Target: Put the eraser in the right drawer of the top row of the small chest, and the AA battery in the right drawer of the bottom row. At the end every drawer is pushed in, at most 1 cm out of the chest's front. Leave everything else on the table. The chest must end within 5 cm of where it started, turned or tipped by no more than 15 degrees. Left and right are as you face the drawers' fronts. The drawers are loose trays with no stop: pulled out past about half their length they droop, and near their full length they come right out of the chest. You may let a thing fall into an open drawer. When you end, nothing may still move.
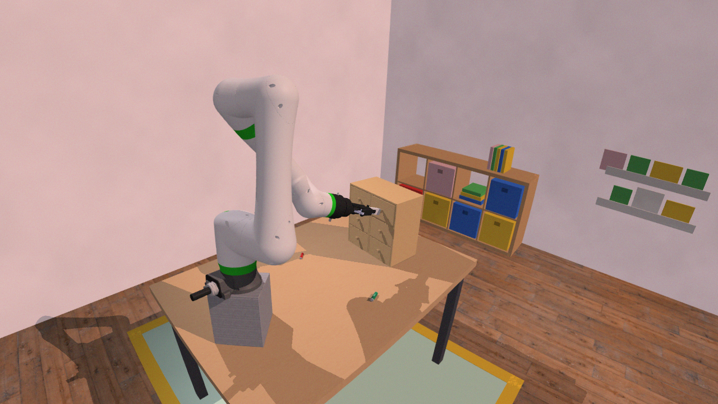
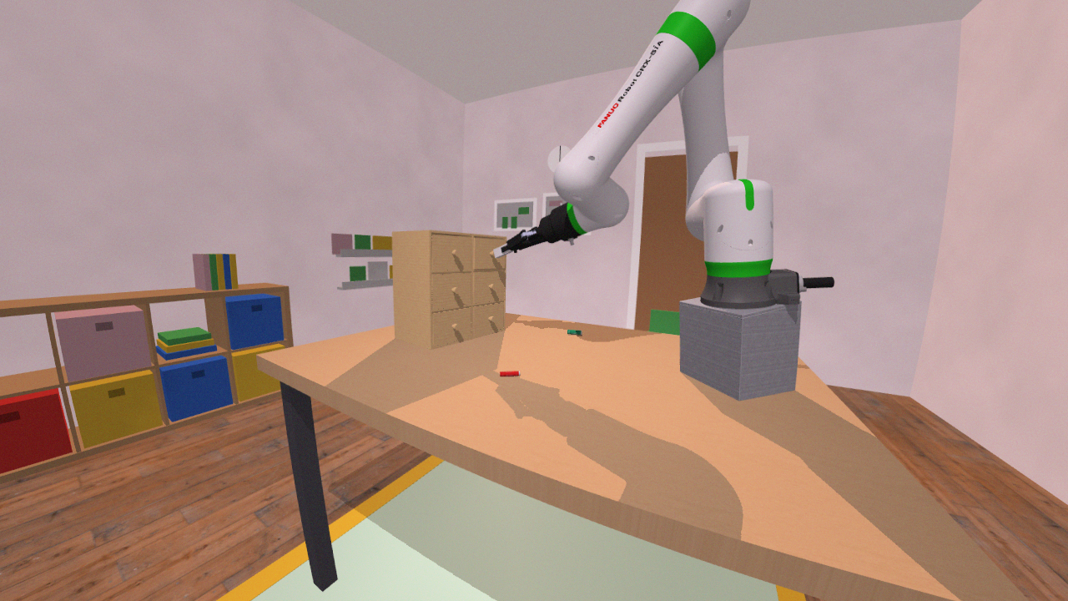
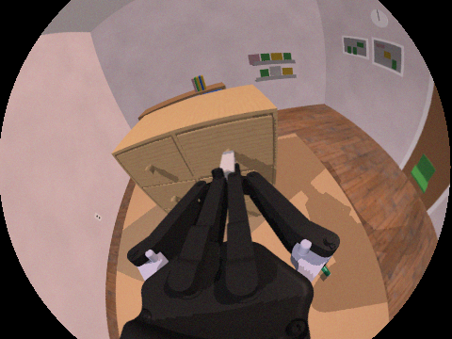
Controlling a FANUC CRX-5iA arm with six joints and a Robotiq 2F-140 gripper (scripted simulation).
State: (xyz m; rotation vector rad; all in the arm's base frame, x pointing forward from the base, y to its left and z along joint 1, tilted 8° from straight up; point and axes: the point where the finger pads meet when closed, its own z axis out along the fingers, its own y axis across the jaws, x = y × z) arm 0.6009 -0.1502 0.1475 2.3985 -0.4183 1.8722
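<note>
The small wooden chest [image 1: 395, 221] stands at the far side of the table, also in the exterior view [image 2: 448, 287] and the wrist view [image 3: 201, 138]. All its drawers look pushed in. My gripper [image 1: 375, 211] is shut and empty, with its fingertips against the front of the top right drawer [image 2: 489, 256]; it also shows in the exterior view [image 2: 498, 252] and the wrist view [image 3: 228, 160]. A small green cylinder with a metal end, the AA battery [image 1: 373, 297] [image 2: 573, 331], lies on the table near its right edge. The eraser is not in view.
A small red object [image 1: 301, 256] [image 2: 509, 372] lies on the table between my base and the chest. My grey pedestal [image 1: 240, 313] stands at the table's near left corner. A shelf unit with coloured boxes [image 1: 466, 201] stands on the floor behind the table.
</note>
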